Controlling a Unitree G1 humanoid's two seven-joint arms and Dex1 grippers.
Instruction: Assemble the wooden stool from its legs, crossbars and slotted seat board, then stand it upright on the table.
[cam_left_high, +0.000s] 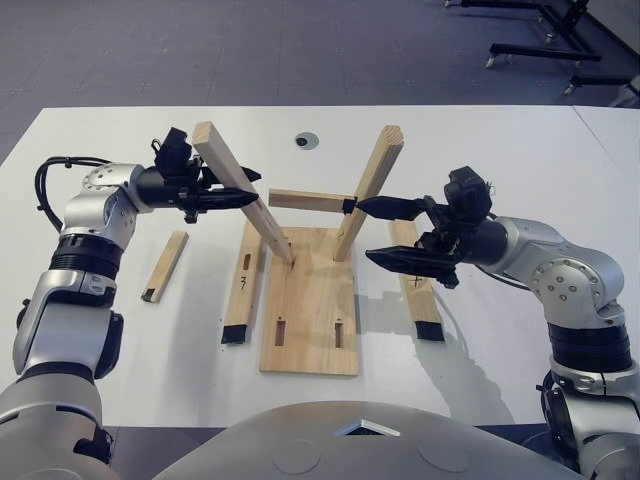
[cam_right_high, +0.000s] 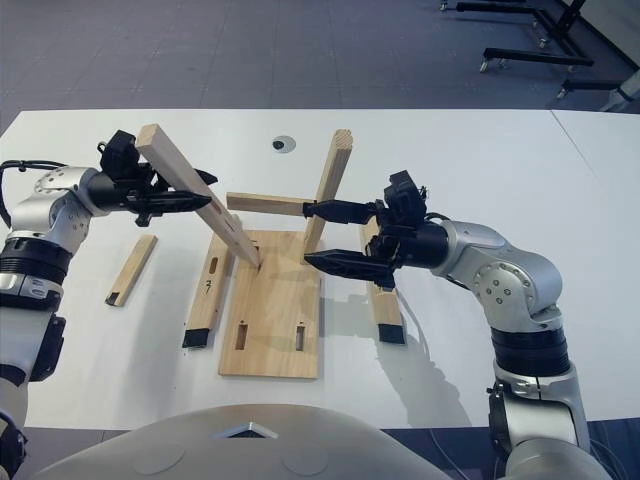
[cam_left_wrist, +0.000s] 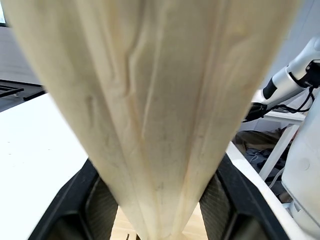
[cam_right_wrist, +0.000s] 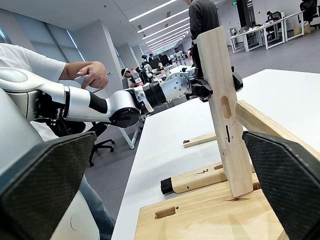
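The seat board (cam_left_high: 310, 320) lies flat on the white desk (cam_left_high: 500, 150). Its two slots on the robot's side are open. Two legs stand in the board's far end. The left leg (cam_left_high: 270, 228) leans away from the board toward the left. The right leg (cam_left_high: 375, 175) leans the other way, so the pair spreads like a V.

A crossbar (cam_left_high: 310, 200) runs between them, well above the board. One of its ends is just short of the left leg and the other at the right leg.

The left end effector (cam_left_high: 240, 190) is clamped on the left leg, about halfway up it. In the left wrist view the wood sits tight between the two dark pads (cam_left_wrist: 95, 205).

The right end effector (cam_left_high: 365, 231) is spread wide beside the right leg. Its upper finger (cam_left_high: 390, 207) points at the joint where the crossbar meets the leg, and the lower finger (cam_left_high: 405, 262) is level with the leg's foot. Whether either tip presses on the wood cannot be told.

A loose leg (cam_left_high: 243, 285) with a black foot lies flat just left of the board. A second loose leg (cam_left_high: 420, 295) (also black-footed) lies just right of it, under the right end effector. A short bar (cam_left_high: 165, 265) rests farther left of the board, apart from the rest.
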